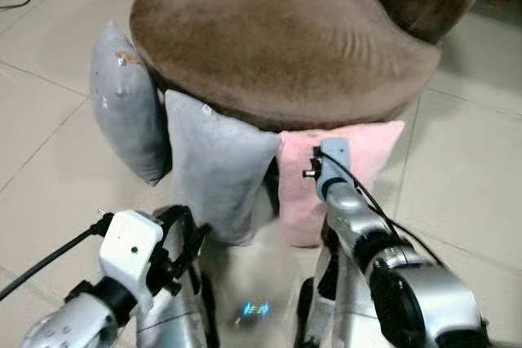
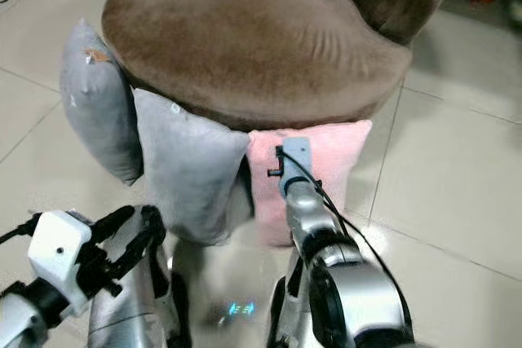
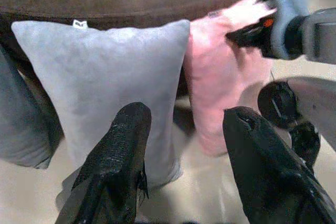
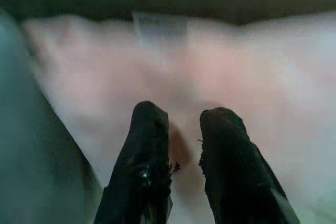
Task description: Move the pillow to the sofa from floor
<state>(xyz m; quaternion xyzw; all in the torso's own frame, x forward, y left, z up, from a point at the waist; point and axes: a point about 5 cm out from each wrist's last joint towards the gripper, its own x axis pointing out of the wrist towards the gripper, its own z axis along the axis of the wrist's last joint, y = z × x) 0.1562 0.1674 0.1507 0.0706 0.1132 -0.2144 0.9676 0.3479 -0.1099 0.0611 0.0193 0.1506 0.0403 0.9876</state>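
Right gripper point(image 4: 184, 129) fingers nearly together, tips pressed into pink pillow point(image 1: 371, 152), small fold of cloth between them. Pink pillow on floor point(image 1: 465, 193), upright, leaning on front of brown sofa point(image 1: 277, 38), at 6 o'clock of seat. Left gripper point(image 3: 181, 129) fingers wide apart, holding nothing, near middle grey pillow point(image 1: 216, 160). Middle grey pillow touching pink one, at its 9 o'clock. Second grey pillow point(image 1: 122, 103) further out at 9 o'clock, also leaning on sofa
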